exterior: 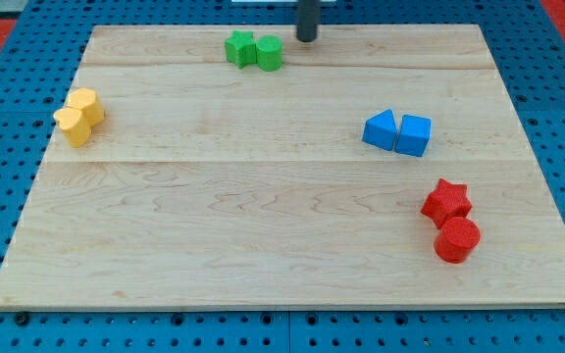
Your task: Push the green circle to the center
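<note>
While the tip (307, 39) hovers just right of the green circle (270, 53) | no pincer fitted, bare rod | circle looks light, rigid, slidable | touches green star (240, 47) | push its top edge.

A green star (240, 47) sits near the wooden board's (263, 235) top edge. At the view's left, two yellow blocks (78, 117) press together, their shapes hard to tell. Toward the right, a blue triangle (381, 129) touches a blue cube (414, 134). Lower right, a red star (446, 201) touches a red cylinder (457, 239) just below it.
</note>
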